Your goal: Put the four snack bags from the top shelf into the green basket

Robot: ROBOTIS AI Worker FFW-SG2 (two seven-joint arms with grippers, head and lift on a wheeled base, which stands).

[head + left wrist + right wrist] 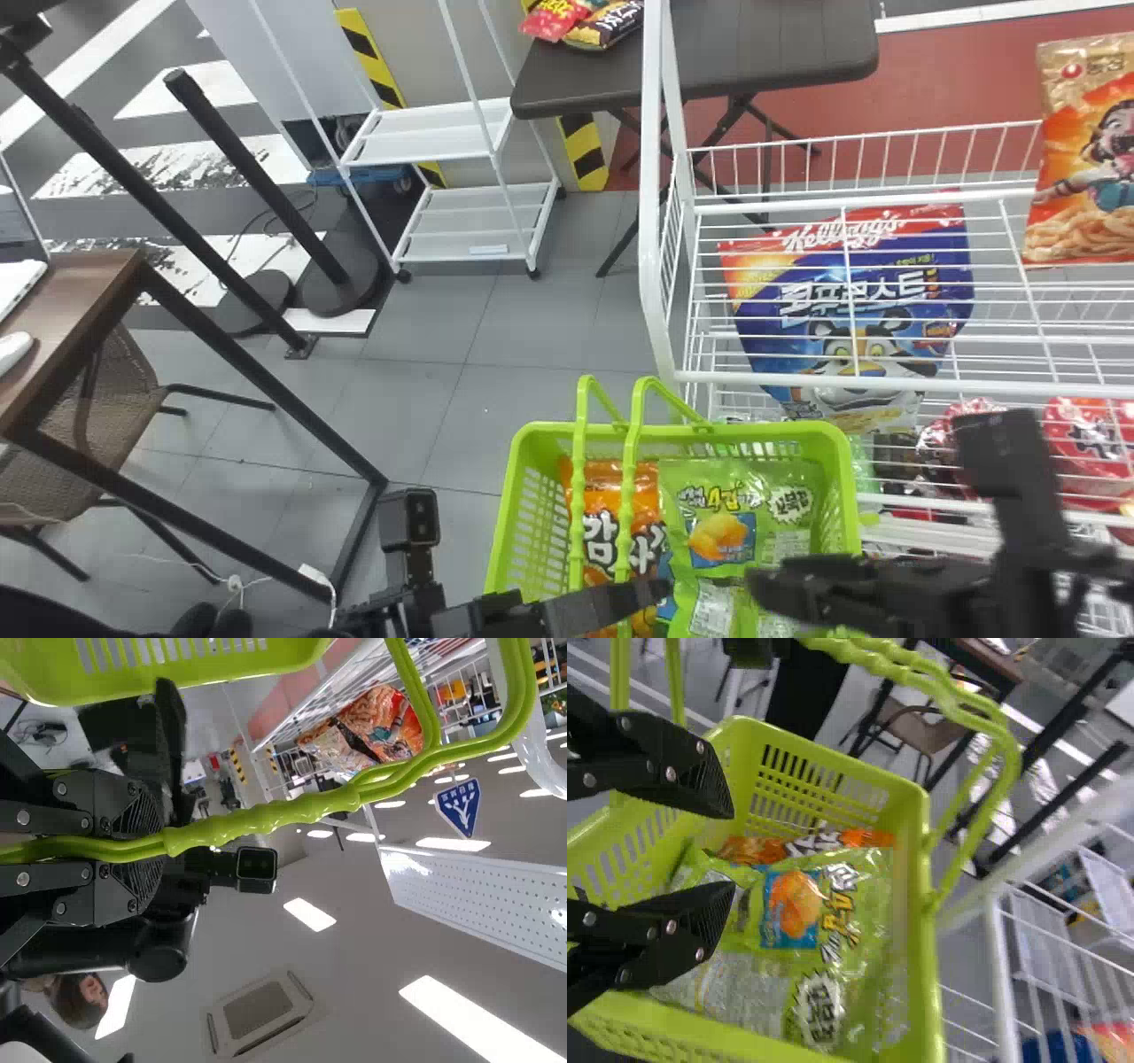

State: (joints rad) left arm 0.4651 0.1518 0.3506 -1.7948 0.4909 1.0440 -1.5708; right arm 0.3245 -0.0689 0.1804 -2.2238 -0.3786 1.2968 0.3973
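Observation:
The green basket point(846, 496) hangs before the shelf; an orange bag point(651, 496) and green bags point(788, 496) lie inside. My left gripper point(620, 602) is at its handles; in the left wrist view the gripper point(164, 849) is shut on the paired green handles point(257, 818). Above the bags, at the basket's near side, is my right gripper point(766, 589). The right wrist view has this gripper point(731, 855) with its fingers apart and nothing held, over a green bag point(859, 930) and the orange one point(864, 838).
The white wire shelf point(664, 266) stands right of centre. It bears a blue cereal bag point(850, 328) and an orange noodle-print bag point(1085, 159); red packs point(1090, 443) lie lower. A dark table point(753, 44) is behind, a brown desk point(71, 310) at left.

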